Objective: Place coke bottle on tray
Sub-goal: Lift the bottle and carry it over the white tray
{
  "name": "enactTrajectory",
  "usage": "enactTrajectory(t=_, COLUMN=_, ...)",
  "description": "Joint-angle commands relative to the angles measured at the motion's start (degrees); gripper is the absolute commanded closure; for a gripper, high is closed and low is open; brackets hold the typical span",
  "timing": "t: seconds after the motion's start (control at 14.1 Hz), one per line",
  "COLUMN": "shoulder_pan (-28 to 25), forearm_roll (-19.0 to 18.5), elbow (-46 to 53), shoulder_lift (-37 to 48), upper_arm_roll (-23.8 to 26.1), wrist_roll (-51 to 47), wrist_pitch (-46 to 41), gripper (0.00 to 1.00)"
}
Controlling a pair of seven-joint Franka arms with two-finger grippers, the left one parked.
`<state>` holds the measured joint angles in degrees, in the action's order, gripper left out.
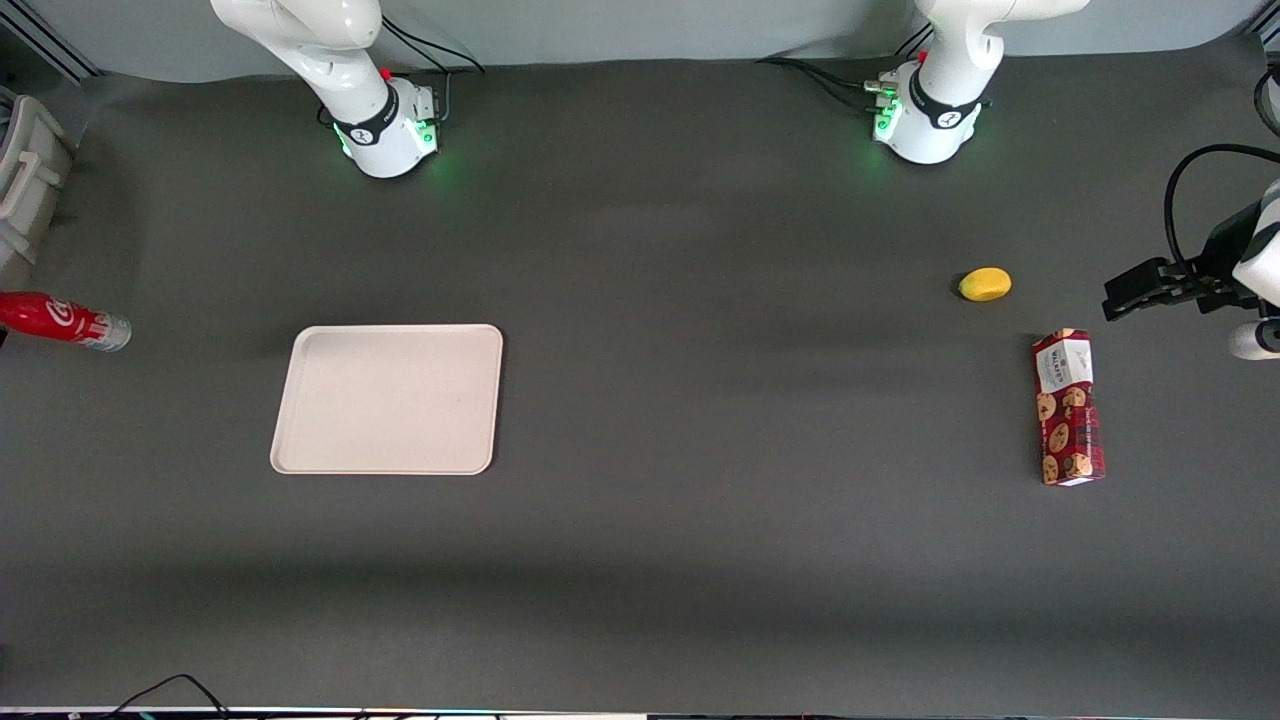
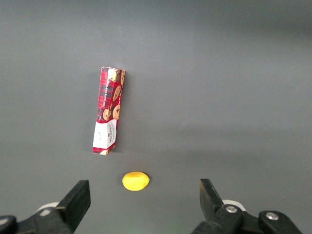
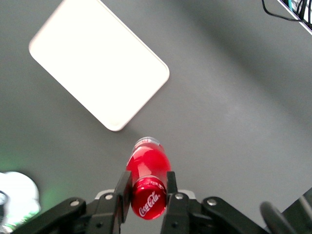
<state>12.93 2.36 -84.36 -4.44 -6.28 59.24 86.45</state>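
My right gripper (image 3: 146, 189) is shut on the coke bottle (image 3: 147, 168), with one finger on each side just below its red cap. The small red bottle has a white script logo and a silvery base that points away from the gripper. In the front view the bottle (image 1: 60, 320) hangs tilted at the working arm's end of the table, off to the side of the tray, and the gripper is out of frame there. The cream-beige tray (image 1: 388, 398) lies flat and empty on the dark table. It also shows in the right wrist view (image 3: 97, 61), apart from the bottle.
A red cookie box (image 1: 1068, 407) and a small yellow fruit (image 1: 985, 284) lie toward the parked arm's end; both show in the left wrist view, the box (image 2: 108, 111) and the fruit (image 2: 135, 181). A pale container (image 1: 25, 190) stands at the working arm's end.
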Motion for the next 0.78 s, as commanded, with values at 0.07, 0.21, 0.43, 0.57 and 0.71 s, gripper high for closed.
enactTrajectory(t=0.07, shoulder_pan=-0.01, forearm_roll=-4.45, elbow=5.43, shoulder_lift=-0.84, upper_arm_roll=13.62, wrist_roll=-19.64, wrist_pitch=-4.36, gripper=0.96)
enactTrajectory(t=0.21, shoulder_pan=0.07, forearm_roll=-6.48, elbow=4.91, shoulder_lift=-1.80, upper_arm_roll=20.66, wrist_roll=-29.67, wrist_pitch=-4.27, gripper=0.96)
enactTrajectory(t=0.43, shoulder_pan=-0.01, forearm_roll=-6.57, elbow=3.33, shoulder_lift=-7.41, upper_arm_roll=24.99, wrist_roll=-39.27, wrist_pitch=-1.21, gripper=0.96)
enactTrajectory(t=0.57, shoulder_pan=-0.01, forearm_roll=-9.72, elbow=-5.68, shoulder_lift=-7.17, upper_arm_roll=25.36, wrist_roll=-41.48, wrist_pitch=6.59, gripper=0.96)
enactTrajectory(t=0.71, shoulder_pan=0.78, forearm_roll=-10.27, elbow=-15.27, shoulder_lift=-5.24, upper_arm_roll=25.01, wrist_roll=-41.58, wrist_pitch=14.95, gripper=0.96)
